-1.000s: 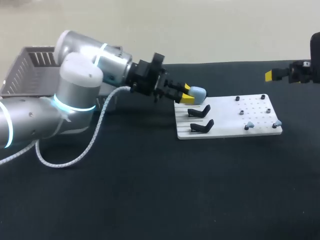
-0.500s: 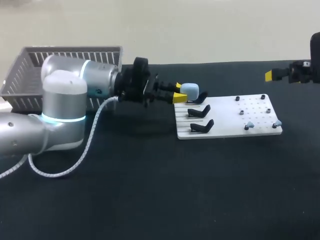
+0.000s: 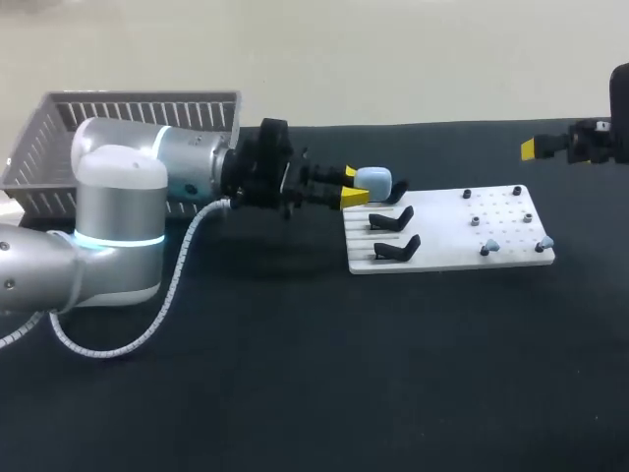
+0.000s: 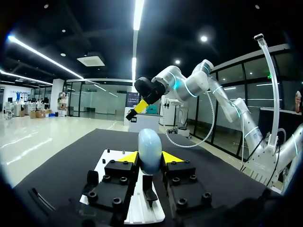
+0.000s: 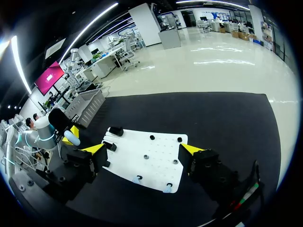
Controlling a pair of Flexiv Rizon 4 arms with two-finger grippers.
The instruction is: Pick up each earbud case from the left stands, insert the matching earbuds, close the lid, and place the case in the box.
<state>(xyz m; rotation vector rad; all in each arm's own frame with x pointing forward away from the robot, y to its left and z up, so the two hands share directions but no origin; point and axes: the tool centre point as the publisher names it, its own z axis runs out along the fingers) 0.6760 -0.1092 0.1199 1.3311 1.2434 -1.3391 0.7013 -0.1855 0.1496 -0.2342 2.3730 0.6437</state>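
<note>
The basket (image 3: 138,108) stands at the far left, behind our left arm. Our left gripper (image 3: 354,186) pinches the pale blue case (image 3: 374,180) from both sides at the farthest stand, and a black hook (image 4: 148,188) shows just under it. The case is held clear of the hook. We should keep the case still for our right gripper, holding firm and leaving the lid free. The two nearer stands (image 3: 394,218) are bare, so we must clear them. The board (image 3: 511,221) carries earbuds (image 3: 488,248) near its right edge. Our right gripper (image 3: 550,147) hangs spread wide, well apart, so we judge the middle open.
</note>
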